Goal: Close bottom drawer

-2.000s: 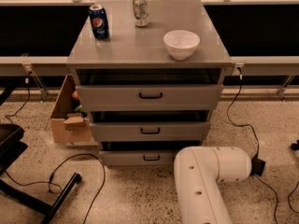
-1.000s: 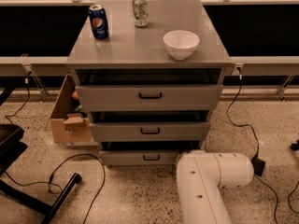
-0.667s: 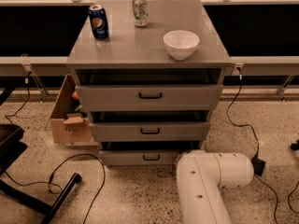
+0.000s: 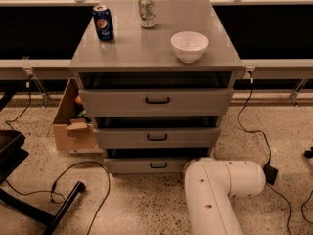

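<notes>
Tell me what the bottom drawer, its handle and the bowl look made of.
Bottom drawer: matte grey front, likely painted metal or laminate; even colour. Its handle: black bar, metal or plastic, unclear. Bowl: glossy white, probably ceramic. Gripper not in view; only the white arm shows beside the drawer.

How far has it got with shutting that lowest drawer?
Nothing looks done yet: the bottom drawer sticks out, with a dark gap above its front. In hand: the white arm sits low beside the drawer's right end; its tool is out of view, so contact can't be judged. Left: pushing the drawer in flush.
</notes>
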Robot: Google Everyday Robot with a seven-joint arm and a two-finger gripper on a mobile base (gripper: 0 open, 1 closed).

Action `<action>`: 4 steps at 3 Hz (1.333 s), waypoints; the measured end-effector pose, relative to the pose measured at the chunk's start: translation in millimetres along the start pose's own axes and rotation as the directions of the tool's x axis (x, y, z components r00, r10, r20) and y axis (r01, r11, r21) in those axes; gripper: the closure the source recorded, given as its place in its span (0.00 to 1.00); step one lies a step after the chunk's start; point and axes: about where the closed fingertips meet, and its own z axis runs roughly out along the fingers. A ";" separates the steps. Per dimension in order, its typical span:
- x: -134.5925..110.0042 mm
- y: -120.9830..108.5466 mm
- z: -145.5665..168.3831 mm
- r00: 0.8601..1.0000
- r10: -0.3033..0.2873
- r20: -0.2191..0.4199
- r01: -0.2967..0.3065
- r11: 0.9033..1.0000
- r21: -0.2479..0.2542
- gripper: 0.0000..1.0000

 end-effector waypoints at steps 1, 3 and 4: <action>0.0 0.0 0.0 1.000 0.000 0.000 0.000 1.000 0.000 0.06; -0.1 0.1 0.1 1.000 0.000 0.000 0.000 1.000 0.000 0.00; -0.1 0.1 0.1 1.000 0.000 0.000 0.000 1.000 0.000 0.16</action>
